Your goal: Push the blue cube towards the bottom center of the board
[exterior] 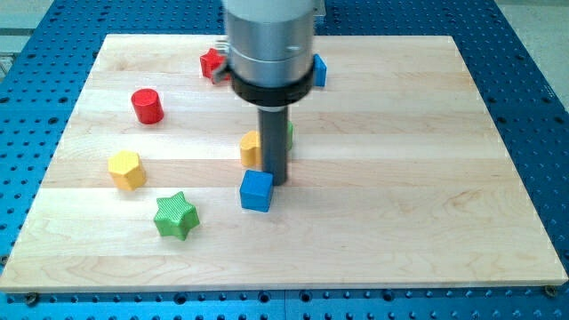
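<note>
The blue cube (256,190) sits a little left of the board's middle, in its lower half. My tip (278,181) stands right against the cube's upper right corner, touching or nearly touching it. The dark rod rises from there to the large grey arm housing (269,44) at the view's top. A yellow block (252,148) lies just left of the rod, partly hidden by it. A green block (289,134) peeks out behind the rod on its right.
A green star (175,215) lies at lower left. A yellow hexagon block (126,169) and a red cylinder (147,106) are at left. A red block (212,63) and another blue block (318,70) flank the housing at top. The wooden board (427,178) rests on a blue table.
</note>
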